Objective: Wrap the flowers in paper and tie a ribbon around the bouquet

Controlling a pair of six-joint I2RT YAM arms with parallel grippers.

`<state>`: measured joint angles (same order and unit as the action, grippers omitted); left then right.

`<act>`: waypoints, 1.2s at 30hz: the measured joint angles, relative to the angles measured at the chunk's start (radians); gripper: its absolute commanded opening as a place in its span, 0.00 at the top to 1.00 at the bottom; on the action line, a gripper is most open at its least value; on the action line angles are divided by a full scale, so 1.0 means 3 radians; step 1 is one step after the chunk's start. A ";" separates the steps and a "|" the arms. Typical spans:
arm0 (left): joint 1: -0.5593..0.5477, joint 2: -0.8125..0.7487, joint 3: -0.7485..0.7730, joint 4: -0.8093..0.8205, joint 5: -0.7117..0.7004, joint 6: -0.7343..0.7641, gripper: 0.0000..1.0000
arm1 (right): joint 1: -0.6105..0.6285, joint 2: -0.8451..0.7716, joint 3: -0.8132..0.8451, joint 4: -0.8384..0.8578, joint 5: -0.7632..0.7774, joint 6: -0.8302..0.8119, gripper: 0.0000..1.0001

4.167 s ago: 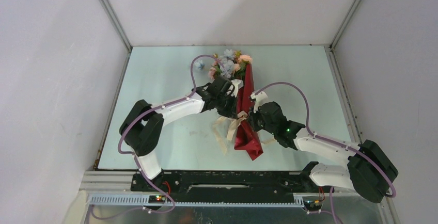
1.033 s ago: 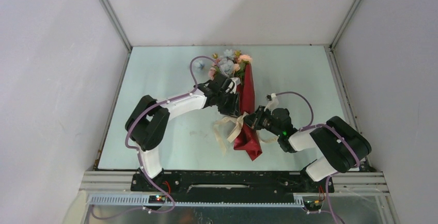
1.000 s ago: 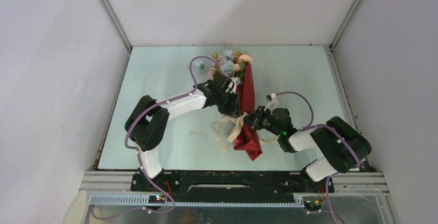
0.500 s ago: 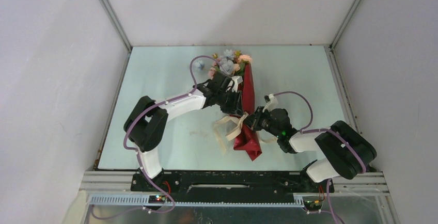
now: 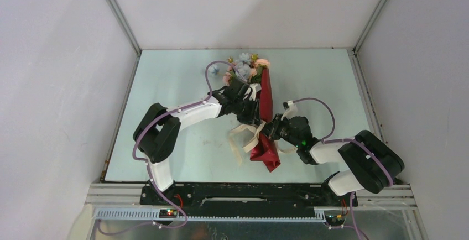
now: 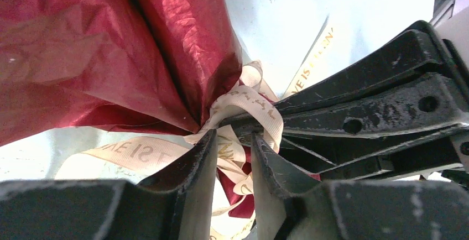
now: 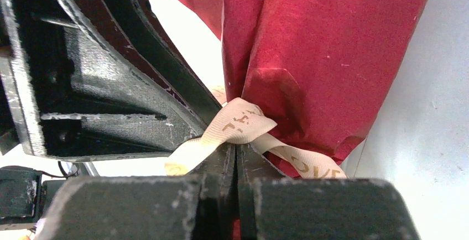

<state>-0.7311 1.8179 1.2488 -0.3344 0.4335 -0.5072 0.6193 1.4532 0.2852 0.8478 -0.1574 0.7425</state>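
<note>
**Ribbon pinched at the bouquet's waist**

The ribbon (image 7: 240,121) is clamped between the fully closed jaws of the right gripper (image 7: 236,149), where it is looped round the gathered red paper (image 7: 321,57). The left gripper (image 6: 233,140) is held narrowly open at the knot, with ribbon showing in the gap. The flowers (image 5: 243,67) are seen at the wrap's far end, on the table (image 5: 166,85).
</note>
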 measured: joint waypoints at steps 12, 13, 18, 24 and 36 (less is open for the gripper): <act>0.0001 0.0025 -0.0031 0.0037 0.0172 -0.0034 0.60 | 0.0037 -0.0114 -0.0029 -0.0011 0.0126 -0.0072 1.00; 0.0001 0.0036 -0.0037 0.0061 0.0209 -0.0055 0.62 | 0.0037 -0.0114 -0.0033 -0.0013 0.0131 -0.0072 1.00; 0.0001 0.0076 -0.0037 0.0098 0.0277 -0.0093 0.87 | 0.0037 -0.0113 -0.0041 -0.0032 0.0154 -0.0074 1.00; 0.0000 0.0078 -0.0037 0.0081 0.0223 -0.0117 1.00 | 0.0039 -0.0113 -0.0041 -0.0031 0.0177 -0.0085 1.00; -0.0038 -0.0043 -0.0039 -0.0019 -0.0367 -0.0154 1.00 | 0.0092 -0.0610 -0.0108 -0.0264 0.0220 -0.0225 0.62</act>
<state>-0.7425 1.8050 1.2369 -0.3401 0.3233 -0.5533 0.6468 1.2701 0.2527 0.7685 -0.0914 0.6750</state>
